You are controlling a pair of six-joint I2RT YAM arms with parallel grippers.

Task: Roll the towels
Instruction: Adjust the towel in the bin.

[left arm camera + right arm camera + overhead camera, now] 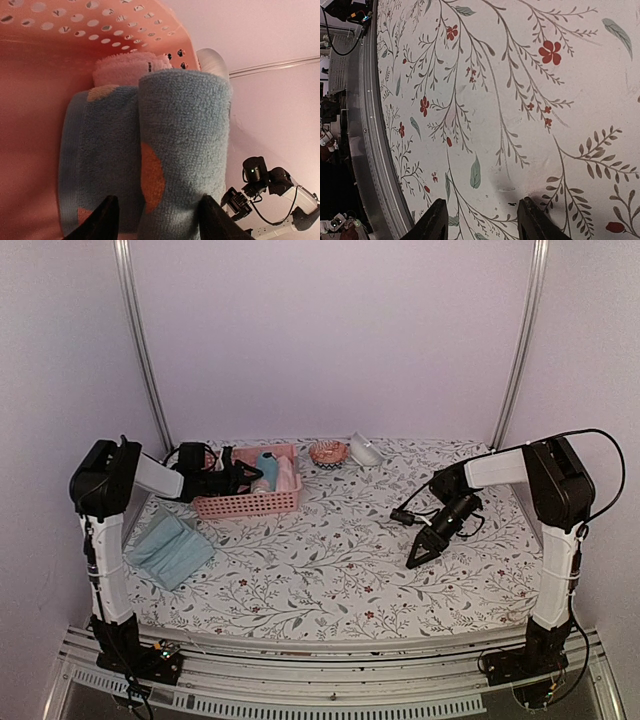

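Floral tablecloth (340, 570): blue patterned towel (185, 140), pink towel (125, 70) rolled inside basket (245, 505); teal towel (170, 550) left of basket, not yet rolled. My left gripper (159, 200) gapes at blue roll; right gripper (482, 201) spread, empty.

Floral-print table (340, 570) between plain lilac walls (330, 330).
Two metal posts (143, 340) rise at its back corners; a ribbed metal rail (330, 660) edges the front; soft, even light.
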